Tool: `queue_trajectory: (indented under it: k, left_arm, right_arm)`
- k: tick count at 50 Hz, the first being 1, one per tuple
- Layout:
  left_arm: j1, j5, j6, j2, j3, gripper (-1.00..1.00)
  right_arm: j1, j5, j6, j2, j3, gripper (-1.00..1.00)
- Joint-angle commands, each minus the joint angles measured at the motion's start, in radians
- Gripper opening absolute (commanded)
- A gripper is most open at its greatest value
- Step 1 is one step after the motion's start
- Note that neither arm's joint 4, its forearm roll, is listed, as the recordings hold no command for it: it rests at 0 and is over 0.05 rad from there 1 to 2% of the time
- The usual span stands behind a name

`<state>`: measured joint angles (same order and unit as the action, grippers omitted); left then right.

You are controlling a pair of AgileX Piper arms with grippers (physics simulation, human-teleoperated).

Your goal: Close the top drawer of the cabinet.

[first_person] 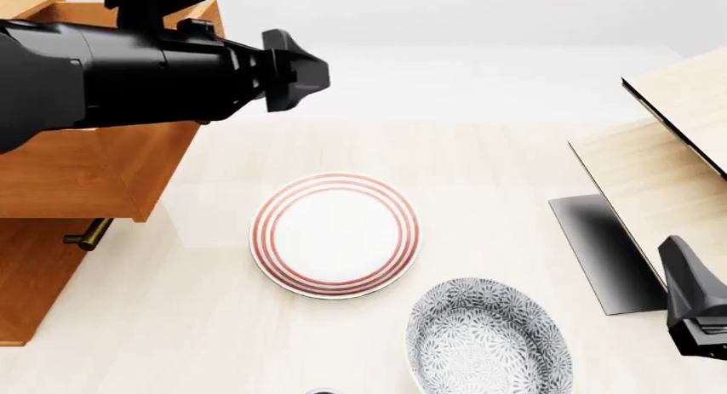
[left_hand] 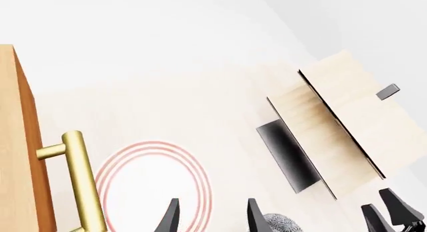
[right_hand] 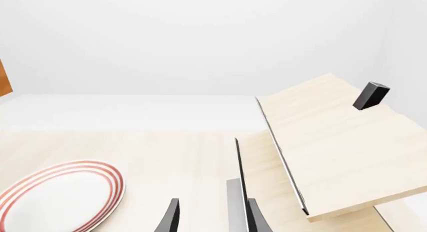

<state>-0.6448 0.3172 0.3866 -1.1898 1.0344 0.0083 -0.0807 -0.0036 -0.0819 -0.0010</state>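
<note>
The orange-brown cabinet point(first_person: 29, 283) stands at the table's left edge. Its top drawer point(first_person: 91, 177) is pulled out toward the right, over a lower brass handle point(first_person: 87, 234). My left arm crosses above the drawer and hides its own handle in the front view. My left gripper point(first_person: 301, 71) hangs just right of the drawer, touching nothing. In the left wrist view, a drawer front point(left_hand: 17, 157) with a brass bar handle point(left_hand: 80, 182) lies beside the open left gripper point(left_hand: 211, 219). My right gripper point(first_person: 682, 271) stays at the near right, open point(right_hand: 211, 219) and holding nothing.
A red-ringed white plate point(first_person: 335, 234) lies mid-table, with a grey patterned bowl point(first_person: 489, 339) nearer and to its right. A pale light-wood unit point(first_person: 670, 156) with a black panel point(first_person: 602, 254) occupies the right side, close to my right gripper.
</note>
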Motion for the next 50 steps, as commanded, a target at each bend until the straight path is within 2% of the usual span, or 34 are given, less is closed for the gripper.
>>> queue_trajectory:
  k: [1,50]
  left_arm:
    - [0.029,-0.011,0.002,-0.006,-0.009,1.0]
    - [0.178,-0.05,0.01,-0.04,-0.029,1.0]
  right_arm:
    - [0.0,0.0,0.0,0.0,0.0,1.0]
    - [-0.001,0.003,0.002,0.002,0.0,1.0]
